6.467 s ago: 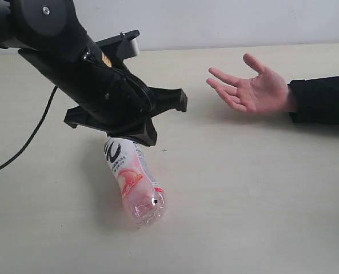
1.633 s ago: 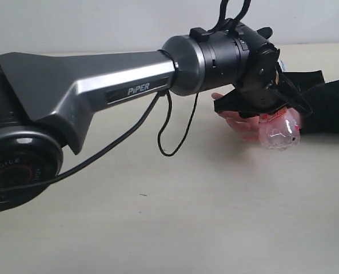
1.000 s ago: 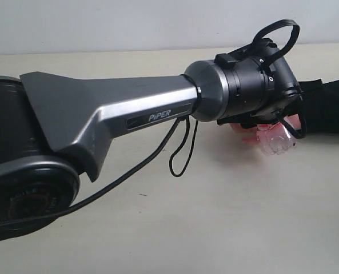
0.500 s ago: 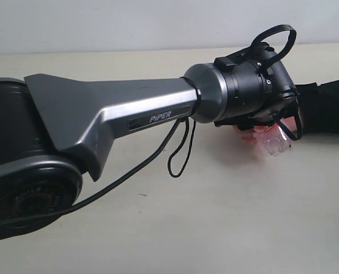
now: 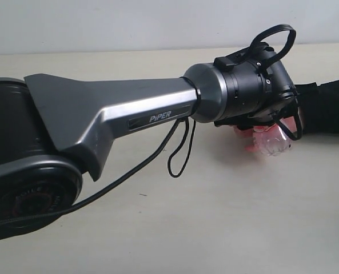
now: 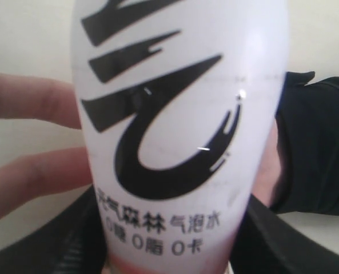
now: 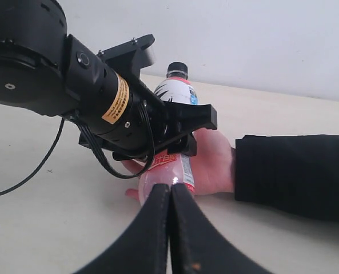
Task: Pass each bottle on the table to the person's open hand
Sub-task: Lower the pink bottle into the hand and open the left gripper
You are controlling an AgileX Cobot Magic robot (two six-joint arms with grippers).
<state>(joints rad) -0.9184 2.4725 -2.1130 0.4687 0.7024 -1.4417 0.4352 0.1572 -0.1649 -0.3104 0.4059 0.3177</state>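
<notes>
A pink-and-white bottle (image 7: pixel 168 166) with a black cap (image 7: pixel 177 69) is held tilted over the person's open hand (image 7: pixel 212 162). My left gripper (image 7: pixel 169 94) is shut on its labelled middle. Up close, the white label (image 6: pixel 175 131) fills the left wrist view, with bare fingers (image 6: pixel 32 103) behind it. In the exterior view the left arm's wrist hides most of the hand; the bottle's clear base (image 5: pixel 272 142) sticks out below it. I cannot tell whether the bottle touches the palm. My right gripper (image 7: pixel 170 189) is shut and empty, low over the table (image 5: pixel 215 217).
The person's black sleeve (image 5: pixel 329 105) lies along the table's right side. The left arm's long grey link (image 5: pixel 112 108) spans the exterior view, with a black cable (image 5: pixel 178 154) looping beneath it. A pale wall stands behind the table.
The left arm lifted the bottle off the table and carried it right to the hand. Over the last second it dipped slightly, then held still. The right gripper stayed shut.
</notes>
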